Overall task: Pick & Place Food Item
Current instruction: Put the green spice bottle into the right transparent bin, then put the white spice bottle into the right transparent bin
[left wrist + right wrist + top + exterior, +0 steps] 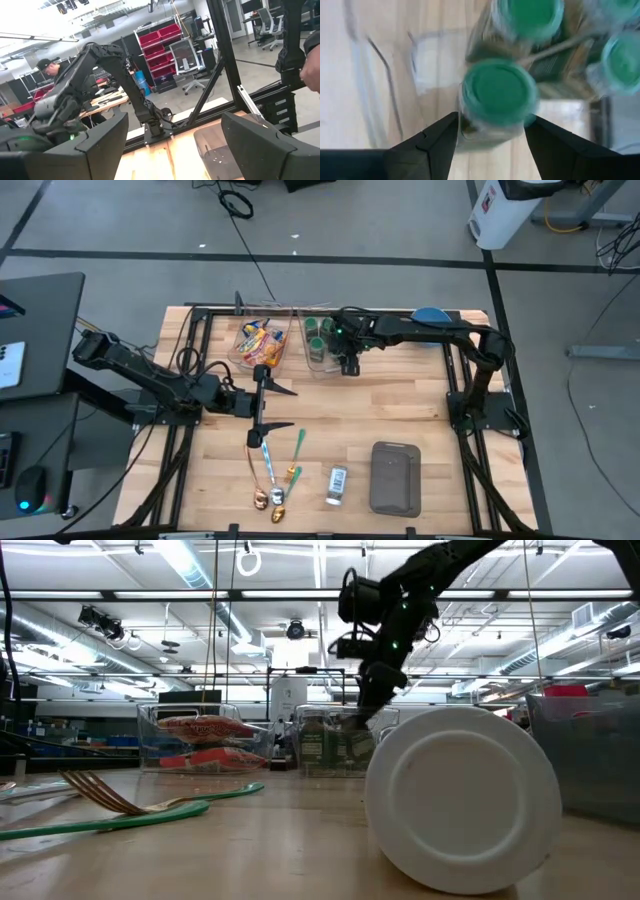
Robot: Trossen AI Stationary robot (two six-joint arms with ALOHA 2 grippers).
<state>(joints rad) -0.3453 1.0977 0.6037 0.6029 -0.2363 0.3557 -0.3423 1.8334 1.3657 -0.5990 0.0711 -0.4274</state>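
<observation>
Several green-lidded jars stand in a clear bin at the table's far edge. My right gripper reaches down over that bin's near end and is closed around one jar, which shows larger than the other jars. In the low view the right gripper hangs at the bin's top edge. A second clear bin to the left holds snack packets. My left gripper hovers open and level over the table's left middle, with nothing between its fingers. My right gripper has the jar's body just below the green lid between its two fingers, one on each side. The fingers come from above, slanting down. The jar stands upright in the hold; its base is hidden, so whether it is clear of the bin cannot be told.
Three spoons and a green fork lie near the front edge, beside a small white container on its side and a grey tray. A blue dish sits at the far right. Bare wood lies between the bins and these.
</observation>
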